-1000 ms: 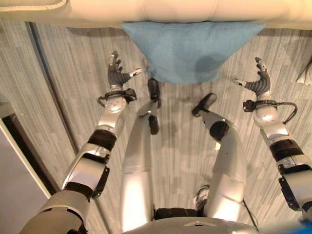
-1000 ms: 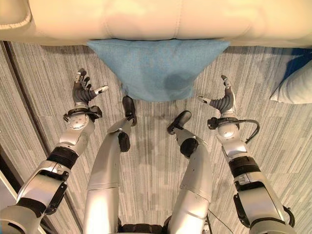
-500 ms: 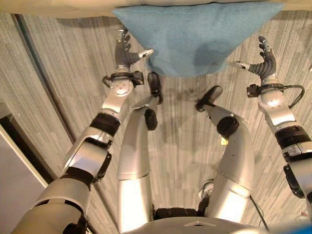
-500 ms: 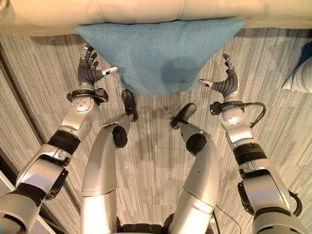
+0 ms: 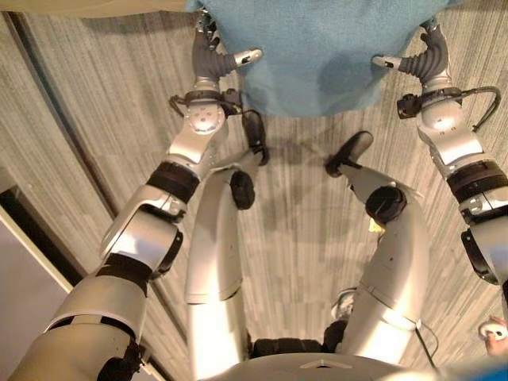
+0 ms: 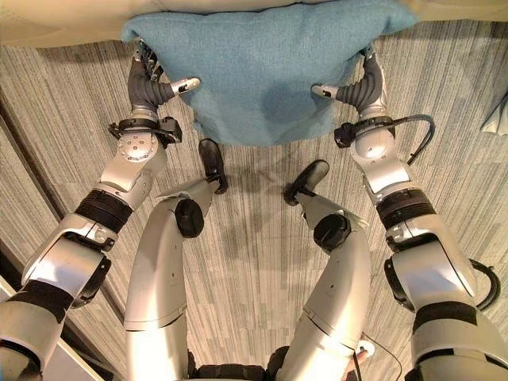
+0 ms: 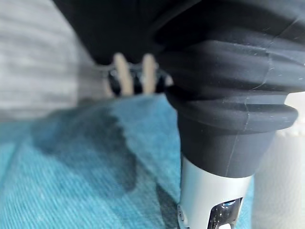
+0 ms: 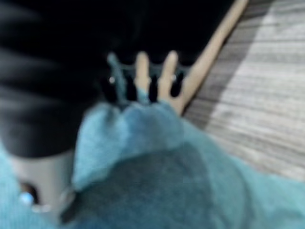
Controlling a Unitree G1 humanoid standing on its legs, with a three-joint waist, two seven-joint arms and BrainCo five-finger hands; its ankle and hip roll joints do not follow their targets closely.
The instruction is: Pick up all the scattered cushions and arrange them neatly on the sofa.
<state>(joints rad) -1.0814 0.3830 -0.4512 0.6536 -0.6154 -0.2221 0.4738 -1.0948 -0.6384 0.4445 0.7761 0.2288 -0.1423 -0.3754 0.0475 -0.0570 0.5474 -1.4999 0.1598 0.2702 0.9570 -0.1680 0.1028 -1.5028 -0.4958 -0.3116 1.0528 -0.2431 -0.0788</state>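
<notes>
A: Sofa of cream leather runs along the far edge of the grey striped carpet floor?

B: Yes, and the square teal fabric cushion leans against its front.

A: Hands?

B: The left hand sits at one side edge, the right hand at the other, thumbs laid over the cloth, fingers behind it, so their grip cannot be told.

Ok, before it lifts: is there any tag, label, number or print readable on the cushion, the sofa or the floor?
None: no readable text.
Plain blue fabric cushion: no tag or print on the face that shows.
Cream leather sofa: no lettering.
Grey striped carpet floor: no marks.
</notes>
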